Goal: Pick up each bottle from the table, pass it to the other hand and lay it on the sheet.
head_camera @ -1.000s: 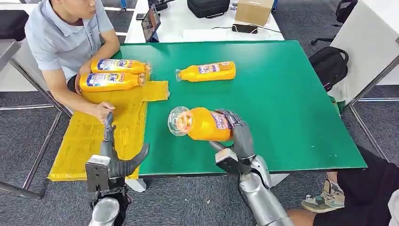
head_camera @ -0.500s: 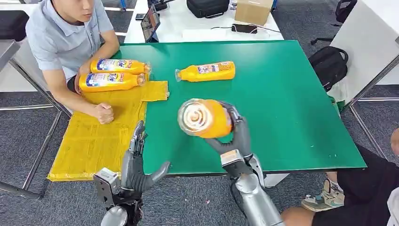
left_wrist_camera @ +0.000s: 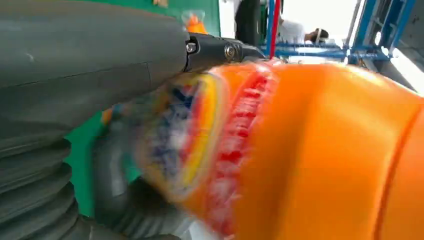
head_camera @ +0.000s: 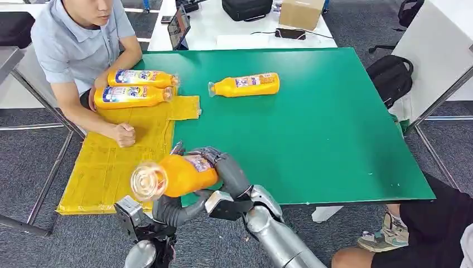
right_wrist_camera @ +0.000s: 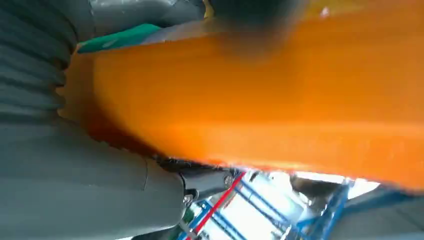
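Note:
My right hand [head_camera: 226, 167] grips an orange bottle [head_camera: 178, 174] by its labelled body, held on its side over the table's front left corner, clear cap end toward the yellow sheet [head_camera: 106, 162]. My left hand [head_camera: 170, 209] is under and around the bottle, thumb below and fingers behind, not plainly closed on it. The left wrist view has the bottle [left_wrist_camera: 325, 150] blurred right against that hand [left_wrist_camera: 85, 75]. Seen from the right wrist, the bottle [right_wrist_camera: 275, 100] lies in my right hand [right_wrist_camera: 75, 190]. Two bottles [head_camera: 142, 78] [head_camera: 131, 96] lie on the sheet; another bottle [head_camera: 245, 85] lies on the green table [head_camera: 334, 123].
A person [head_camera: 78, 39] sits at the table's far left corner with a fist [head_camera: 124, 134] resting on the sheet. A black backpack [head_camera: 390, 75] stands on the floor at the right. Someone's leg and shoe [head_camera: 390, 234] are at the lower right.
My right hand has swung the bottle down and left from mid-table to the front left corner. My left hand has moved to meet it. The person's fist has stayed on the sheet.

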{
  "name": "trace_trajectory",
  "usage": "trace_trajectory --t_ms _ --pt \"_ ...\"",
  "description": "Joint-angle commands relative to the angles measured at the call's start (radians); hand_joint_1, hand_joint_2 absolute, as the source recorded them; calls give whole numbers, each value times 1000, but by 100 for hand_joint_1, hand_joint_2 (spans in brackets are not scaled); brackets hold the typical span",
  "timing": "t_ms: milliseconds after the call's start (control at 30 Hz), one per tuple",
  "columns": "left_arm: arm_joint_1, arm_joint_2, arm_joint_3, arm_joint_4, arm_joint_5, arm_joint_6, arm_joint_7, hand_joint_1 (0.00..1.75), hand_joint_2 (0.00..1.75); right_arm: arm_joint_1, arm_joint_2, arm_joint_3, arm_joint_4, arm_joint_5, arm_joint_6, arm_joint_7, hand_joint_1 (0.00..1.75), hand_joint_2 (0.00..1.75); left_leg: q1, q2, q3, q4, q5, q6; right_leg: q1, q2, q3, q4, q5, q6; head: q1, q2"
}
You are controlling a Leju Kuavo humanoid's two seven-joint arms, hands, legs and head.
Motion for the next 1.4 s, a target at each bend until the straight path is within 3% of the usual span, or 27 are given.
trace_trajectory --t_ms 33,233,267,300,333,367,400,433,467,600,633,833,1000,1067,1100,1133,1200,1333,1400 --pt "-52 -5 14 97 -14 23 16 0 175 -25 -7 101 89 56 -37 30 175 175 1 0 0 -1 1 0 1 -1 1 -1 1 -1 0 0" --pt "-83 -23 15 127 -38 67 26 0 175 -31 12 161 116 123 -57 55 175 175 1 0 0 0 1 0 1 0 0 -1 1 -2 0 0" --pt "-91 -30 26 141 -4 54 40 14 175 -34 18 166 129 127 -69 53 175 175 1 0 0 0 1 0 1 0 0 -1 1 -2 0 0" --pt "-94 -31 30 143 13 46 46 42 175 -33 21 167 134 125 -75 52 175 175 1 1 -1 0 1 -1 2 0 0 0 1 -2 0 0" --pt "-96 -34 38 145 44 25 57 175 175 -30 23 166 138 122 -83 49 175 175 1 1 0 0 1 -1 2 0 0 0 1 -2 0 0" --pt "-99 -36 47 145 80 3 72 175 175 -28 25 165 142 118 -93 46 136 175 1 1 0 0 1 0 1 0 0 -1 1 -1 0 0" --pt "-99 -36 47 145 80 3 72 175 175 -28 25 165 142 118 -93 46 136 175 1 0 0 0 1 0 1 -1 1 -1 1 -2 0 0" --pt "-99 -36 52 143 94 -3 78 175 175 -25 26 166 145 116 -98 45 52 175 1 0 0 0 1 0 1 -1 1 -1 1 -1 0 0" --pt "-100 -37 58 139 113 -10 82 175 175 -25 27 169 151 111 -92 46 5 175 1 0 0 0 1 0 2 -1 1 -2 1 -2 0 0" --pt "-99 -39 78 117 170 -32 92 175 175 -15 30 168 161 94 -87 48 0 175 1 0 0 0 1 0 2 -1 1 -1 1 -2 0 0" --pt "-99 -39 78 117 170 -32 92 175 175 -15 30 168 161 94 -87 48 0 0 0 -1 0 0 1 0 1 -1 0 -1 1 -1 0 0" --pt "-111 -40 137 116 263 -40 147 175 175 -6 23 160 149 96 -137 45 0 0 1 -1 -1 0 1 0 1 -1 0 0 1 -1 0 0" --pt "-237 -6 197 282 148 229 240 175 175 21 6 169 106 146 -254 58 0 0 1 -2 -1 0 2 -1 2 -3 1 -1 1 -2 0 0" --pt "-265 3 211 322 141 244 234 175 175 25 4 171 99 147 -264 56 0 0 1 -3 0 -1 3 -1 2 -4 1 -2 2 -2 0 0" --pt "-312 37 207 376 39 343 215 175 175 25 2 185 93 165 -285 52 0 0 1 -1 1 -1 2 -1 1 -2 1 -1 1 -2 0 0" --pt "-331 48 220 398 40 332 215 175 175 26 1 188 88 167 -285 56 0 0 0 -2 1 -1 2 -1 0 -2 1 -1 1 -1 0 0" --pt "-398 82 234 480 -112 446 190 175 175 23 -1 203 72 178 -292 61 0 0 1 1 1 -1 2 -1 1 0 0 -1 2 -2 0 0" --pt "-408 82 253 491 -121 433 187 175 175 23 -2 205 68 179 -290 68 0 0 1 0 1 0 2 -2 1 -1 0 0 1 -1 0 0" --pt "-462 113 229 555 -269 521 207 175 175 17 -3 213 62 188 -291 64 0 0 1 0 1 0 2 -2 2 -1 1 0 1 -1 0 0"
